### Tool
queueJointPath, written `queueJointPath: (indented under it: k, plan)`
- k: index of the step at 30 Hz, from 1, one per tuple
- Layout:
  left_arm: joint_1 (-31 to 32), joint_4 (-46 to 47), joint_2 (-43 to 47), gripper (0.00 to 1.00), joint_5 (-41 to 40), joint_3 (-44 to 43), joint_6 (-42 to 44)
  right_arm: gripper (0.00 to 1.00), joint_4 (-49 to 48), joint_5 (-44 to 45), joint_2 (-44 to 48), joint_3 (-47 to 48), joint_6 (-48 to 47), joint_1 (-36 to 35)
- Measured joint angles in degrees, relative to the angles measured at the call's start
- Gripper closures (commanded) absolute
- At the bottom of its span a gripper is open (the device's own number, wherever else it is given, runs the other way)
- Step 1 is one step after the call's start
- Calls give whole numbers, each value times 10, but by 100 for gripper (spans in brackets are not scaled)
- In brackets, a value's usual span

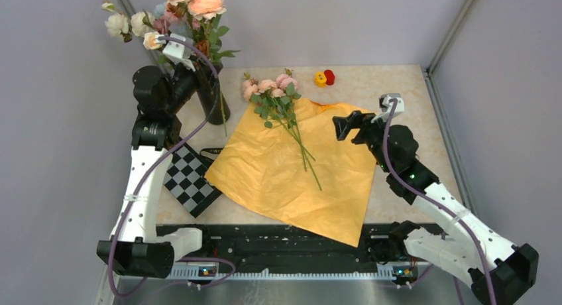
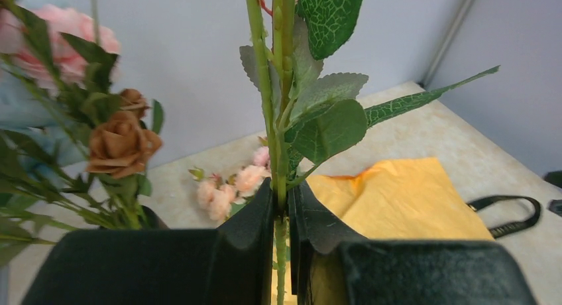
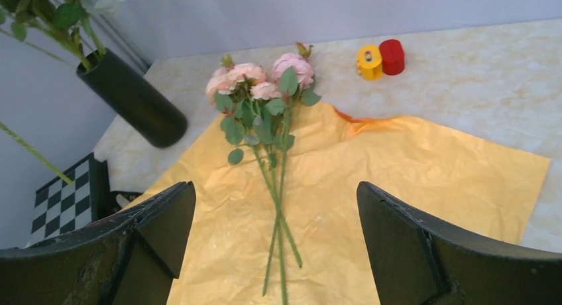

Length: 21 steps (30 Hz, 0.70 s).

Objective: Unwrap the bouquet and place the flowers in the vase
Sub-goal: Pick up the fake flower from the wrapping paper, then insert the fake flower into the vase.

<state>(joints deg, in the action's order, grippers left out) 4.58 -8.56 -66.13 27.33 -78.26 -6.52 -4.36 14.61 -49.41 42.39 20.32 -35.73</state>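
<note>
Pink and peach artificial roses on thin green stems [image 1: 281,109], top view: unwrapped, lying across spread shiny orange paper [image 1: 278,185] on counter [image 1: 378,86], just right of tall glossy black vase [image 1: 213,99]; both arms reaching forward. Left wrist view: left hand [image 2: 281,192] clenched on green leafy stem [image 2: 263,86], held upright. Right wrist view: right hand [image 3: 275,185] released, pointing about level toward roses. Judged step: moving stems to vase; next, lower held stem into vase and let go.

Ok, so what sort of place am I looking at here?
Probably a robot test cell rather than a shop or home: plain grey panel walls, a checkerboard, and two robot arms mounted at the table edge.
</note>
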Motion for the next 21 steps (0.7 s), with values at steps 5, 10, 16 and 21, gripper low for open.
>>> queueJointPath:
  k: [5, 10, 16, 21]
  plan:
    - [-27, 82, -1, 100, -38, 17, 10, 6, 3, -54, 6, -21, 5, 91]
    - [-61, 188, 0, 100, -91, 47, 11, 6, 1, -115, 6, -60, 28, 165]
    - [-103, 310, 0, 100, -146, 92, -11, 6, -5, -160, 9, -81, 52, 196]
    - [-121, 395, -6, 100, -172, 110, -42, 7, -7, -172, 26, -82, 55, 201]
